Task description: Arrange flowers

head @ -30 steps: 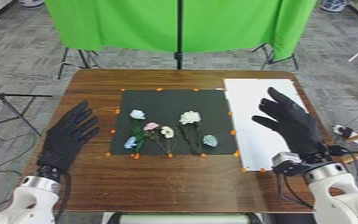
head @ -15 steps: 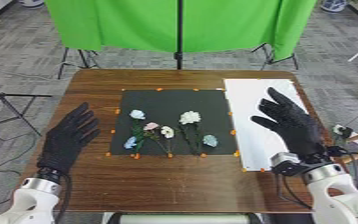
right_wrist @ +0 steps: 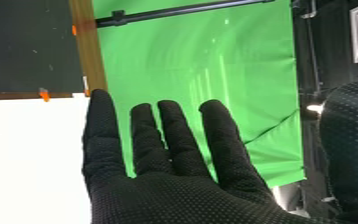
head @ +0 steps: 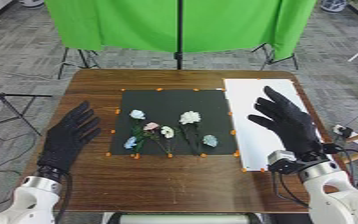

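Note:
In the head view, several artificial flowers lie on a black mat (head: 165, 100): a large white flower (head: 190, 117), a small white flower (head: 167, 132), a pink flower (head: 151, 126), a light blue flower (head: 137, 114) and two more blue ones, at the lower left (head: 130, 143) and right (head: 210, 140). My right hand (head: 293, 122) is open above the white sheet (head: 249, 110), right of the mat. My left hand (head: 69, 136) is open at the table's left side. In the right wrist view my right hand (right_wrist: 171, 195) has straight fingers, holding nothing.
Orange markers (head: 232, 132) line the mat's edges on the brown table (head: 180, 187). Behind the table hangs a green cloth (head: 131, 25) with a black pole (head: 180, 35) in front. A tripod (head: 7, 97) stands on the floor at the left.
My right hand has shifted slightly to the left over the white sheet. The left hand has moved barely, and the flowers lie as before.

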Controlling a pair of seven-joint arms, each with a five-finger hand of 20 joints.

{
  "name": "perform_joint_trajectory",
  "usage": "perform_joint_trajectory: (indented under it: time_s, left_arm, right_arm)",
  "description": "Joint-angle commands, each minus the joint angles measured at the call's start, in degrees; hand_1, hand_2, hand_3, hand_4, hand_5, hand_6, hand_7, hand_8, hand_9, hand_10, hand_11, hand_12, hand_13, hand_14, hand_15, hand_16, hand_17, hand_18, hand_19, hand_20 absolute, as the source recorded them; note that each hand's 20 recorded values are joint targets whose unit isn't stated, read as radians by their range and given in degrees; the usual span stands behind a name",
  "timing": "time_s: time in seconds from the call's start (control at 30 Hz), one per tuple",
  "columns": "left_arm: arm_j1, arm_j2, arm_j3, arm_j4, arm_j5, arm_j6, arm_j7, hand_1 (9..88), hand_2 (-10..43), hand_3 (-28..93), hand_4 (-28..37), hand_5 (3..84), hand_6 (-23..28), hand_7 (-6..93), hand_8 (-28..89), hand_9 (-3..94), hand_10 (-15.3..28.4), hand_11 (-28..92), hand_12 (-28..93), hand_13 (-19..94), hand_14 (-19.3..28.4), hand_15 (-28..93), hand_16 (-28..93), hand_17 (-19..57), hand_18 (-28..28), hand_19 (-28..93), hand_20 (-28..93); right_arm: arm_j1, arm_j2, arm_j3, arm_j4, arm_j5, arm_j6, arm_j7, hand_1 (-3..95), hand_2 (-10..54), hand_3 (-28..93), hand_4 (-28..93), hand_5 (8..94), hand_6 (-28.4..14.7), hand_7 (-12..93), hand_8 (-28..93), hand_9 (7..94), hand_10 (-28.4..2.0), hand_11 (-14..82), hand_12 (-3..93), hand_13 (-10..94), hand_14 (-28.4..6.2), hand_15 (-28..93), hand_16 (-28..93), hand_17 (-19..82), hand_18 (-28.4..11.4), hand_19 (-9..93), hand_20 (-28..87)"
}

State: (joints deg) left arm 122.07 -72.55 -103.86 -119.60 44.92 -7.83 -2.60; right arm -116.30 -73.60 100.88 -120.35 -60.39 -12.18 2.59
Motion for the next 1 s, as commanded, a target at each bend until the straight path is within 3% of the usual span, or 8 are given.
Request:
perform_joint_trajectory:
  time_s: [0.03,0.17,0.33,0.53,0.7,0.8,0.9,1.0]
  left_arm:
    - [1.28,-0.15,-0.15,0.00,-0.24,0.24,-0.09,24.4,0.8,74,-28.3,23.6,2.8,24.7,-13,16.1,10.3,24,14,11,13.0,33,-3,-12.7,21.0,48,5]
    - [1.69,-0.34,-0.25,0.19,-0.24,-0.64,-1.56,24.4,0.7,74,-28.3,23.7,2.9,24.6,-13,16.1,10.3,24,14,11,13.2,33,-3,-12.8,21.0,48,5]
    - [-1.06,1.05,0.65,0.63,0.61,0.80,0.06,24.5,0.8,74,-28.3,23.7,2.9,24.5,-13,16.1,10.3,24,14,11,13.2,33,-3,-12.8,21.0,48,5]
    - [2.40,-1.09,-0.35,-0.34,-0.44,-0.38,-2.53,24.6,0.9,74,-28.3,23.4,2.8,24.5,-13,16.0,10.4,24,13,11,13.2,34,-3,-12.7,21.0,48,5]
    - [-0.31,0.66,-0.28,0.25,0.24,0.35,-0.78,24.5,0.9,74,-28.3,23.4,2.8,24.6,-13,16.1,10.4,24,14,11,13.3,34,-3,-12.7,21.0,48,5]
    - [1.09,-0.74,-0.33,-0.20,-0.42,0.59,-0.88,24.5,1.0,74,-28.3,23.6,2.8,24.5,-13,16.5,10.5,24,14,12,13.3,34,-3,-12.7,21.0,48,5]
    - [2.03,-1.00,-0.99,-0.28,-0.48,-1.19,-1.94,24.5,1.0,74,-28.3,23.7,2.9,24.4,-13,16.7,10.5,24,13,12,13.5,34,-3,-12.6,21.0,48,5]
    - [-0.55,-0.52,0.16,0.74,-0.03,-1.16,-1.35,24.5,1.0,74,-28.3,23.8,2.9,24.4,-13,16.7,10.6,24,13,12,13.5,34,-3,-12.6,21.0,48,5]
  right_arm:
    - [0.24,0.12,-0.58,0.35,0.34,-0.05,0.09,12.6,-3.5,84,-27,26.9,-4.4,10,-9,27.3,-12.0,5.9,22.6,20,-10.2,2,39,1,-19.5,41,20]
    - [-0.84,0.38,0.47,-0.31,0.16,0.40,-0.13,12.6,-3.5,84,-27,26.9,-4.5,10,-9,27.3,-12.1,5.9,22.5,20,-10.2,3,38,1,-19.5,41,20]
    - [-0.84,0.18,-0.14,-0.14,0.86,0.67,0.14,12.5,-3.5,84,-27,27.3,-4.5,10,-9,27.6,-12.4,6.3,22.6,20,-10.1,3,38,1,-19.5,42,21]
    - [-0.73,-0.29,0.02,-0.33,-0.29,0.45,0.48,12.7,-3.4,84,-27,27.1,-4.6,10,-9,27.0,-12.5,6.4,22.5,20,-10.2,3,38,1,-19.5,42,21]
    - [-2.26,-0.61,1.35,-0.71,0.81,0.74,0.59,12.6,-3.4,84,-27,27.6,-4.7,11,-9,27.4,-12.6,6.8,22.5,20,-10.2,4,38,1,-19.5,42,21]
    - [-2.29,-1.23,1.41,-0.51,1.39,-1.10,1.54,12.7,-3.5,84,-27,27.7,-4.7,11,-9,27.3,-12.7,7.0,22.4,20,-10.1,4,37,1,-19.5,42,21]
    - [-1.53,-1.10,0.81,-0.46,-0.41,-1.19,0.89,12.9,-3.5,84,-27,27.4,-4.8,11,-9,27.1,-12.7,6.9,22.3,20,-10.1,4,37,1,-19.5,42,21]
    - [-1.52,0.08,1.10,-0.61,1.05,0.97,1.25,12.9,-3.5,84,-27,27.7,-4.7,11,-9,27.2,-12.7,7.0,22.3,20,-10.2,4,37,1,-19.5,42,21]
